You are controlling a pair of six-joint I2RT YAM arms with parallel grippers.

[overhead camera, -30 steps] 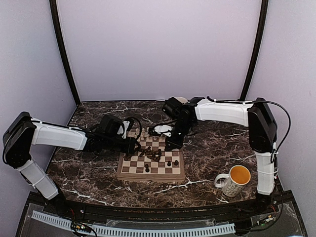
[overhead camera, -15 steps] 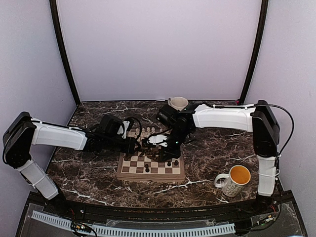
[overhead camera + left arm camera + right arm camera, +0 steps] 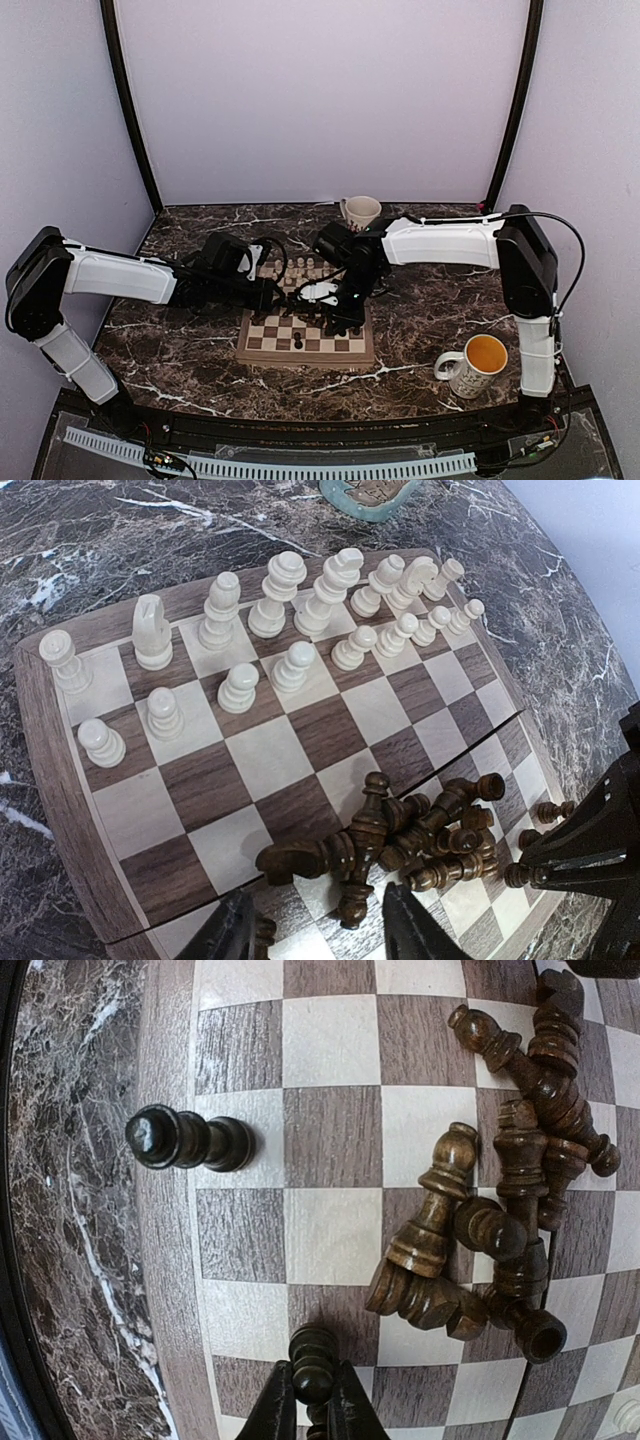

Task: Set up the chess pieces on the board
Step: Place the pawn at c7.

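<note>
- We are looking at a square wooden chessboard (image 3: 258, 345) with tan and brown checkered squares and a pale border. It is lying on the dark, white-veined marble tabletop (image 3: 420, 300) between the two arms.
- The cream-white turned chess pieces (image 3: 290, 610) are standing upright in two rows along the board's far edge.
- Most of the dark brown turned chess pieces (image 3: 420, 830) are lying tumbled in a heap near the middle of the board, touching one another.
- A lone dark upright piece (image 3: 190, 1140) is standing on a light square in the row beside the border, well apart from the heap.
- The right gripper (image 3: 313, 1370) is reaching over the board's right part. Its jaws are pinching the rounded head of a single dark brown piece (image 3: 313, 1345). We cannot tell whether its base is touching the board.
- The left gripper (image 3: 320, 898) is hovering just beside the heap. Its jaws are standing well apart and are holding nothing.
- A white mug with an orange interior (image 3: 470, 365) is standing to the board's right, and a cream mug (image 3: 360, 210) is standing at the tabletop's far edge.
</note>
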